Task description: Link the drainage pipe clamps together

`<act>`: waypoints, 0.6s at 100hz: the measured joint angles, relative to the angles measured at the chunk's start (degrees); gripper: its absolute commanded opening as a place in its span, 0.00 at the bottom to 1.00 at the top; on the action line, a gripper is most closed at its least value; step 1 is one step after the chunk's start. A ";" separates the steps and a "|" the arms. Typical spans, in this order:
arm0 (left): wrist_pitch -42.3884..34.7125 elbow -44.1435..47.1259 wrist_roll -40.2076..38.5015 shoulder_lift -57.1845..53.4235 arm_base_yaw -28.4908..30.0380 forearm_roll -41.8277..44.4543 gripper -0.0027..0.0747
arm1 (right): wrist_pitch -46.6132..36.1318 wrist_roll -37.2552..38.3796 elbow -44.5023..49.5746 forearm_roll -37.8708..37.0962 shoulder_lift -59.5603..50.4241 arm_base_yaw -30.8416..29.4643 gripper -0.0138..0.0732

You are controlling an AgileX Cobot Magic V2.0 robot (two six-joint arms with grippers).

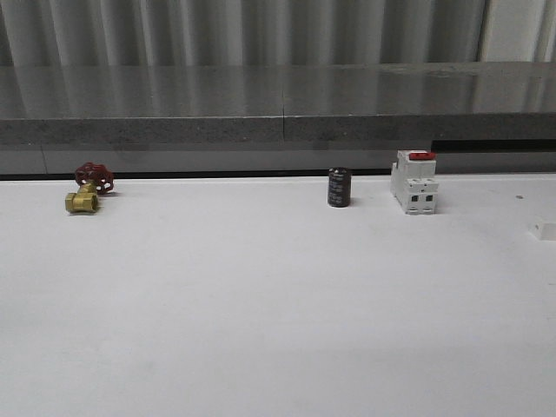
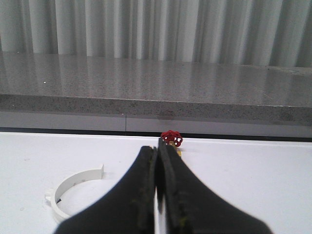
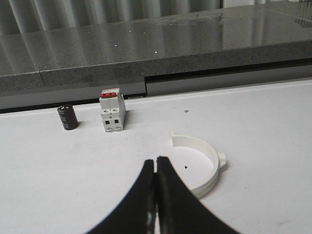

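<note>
White plastic clamp halves lie apart on the worktop [image 1: 261, 304]: one half-ring [image 2: 73, 192] beside the left gripper [image 2: 157, 195], the other half-ring [image 3: 202, 163] beside the right gripper [image 3: 156, 195]. Both sets of fingers are pressed together, empty. Each should open wide and grasp its half mid-arc, leaving flange tabs free to mate. Wrist views reveal the clamps; the front view offers the brass valve [image 1: 87, 189], capacitor [image 1: 339, 188] and breaker [image 1: 413, 181].

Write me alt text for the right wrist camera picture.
The right gripper, fingers closed and empty, points over a white table toward a white half-ring pipe clamp. Farther back stand a white breaker with a red switch and a small dark cylinder.
</note>
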 measured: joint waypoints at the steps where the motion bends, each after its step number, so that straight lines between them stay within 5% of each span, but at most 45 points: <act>1: 0.00 0.00 0.00 0.00 0.00 0.00 0.01 | 0.00 0.00 0.00 0.00 0.00 0.00 0.08; 48: 0.00 0.00 0.00 0.00 0.00 0.00 0.01 | 0.00 -0.12 0.00 0.00 0.00 0.00 0.08; 60: 5.01 -2.83 0.00 0.11 0.00 -0.27 0.01 | 0.00 -0.12 0.00 0.00 0.00 0.00 0.08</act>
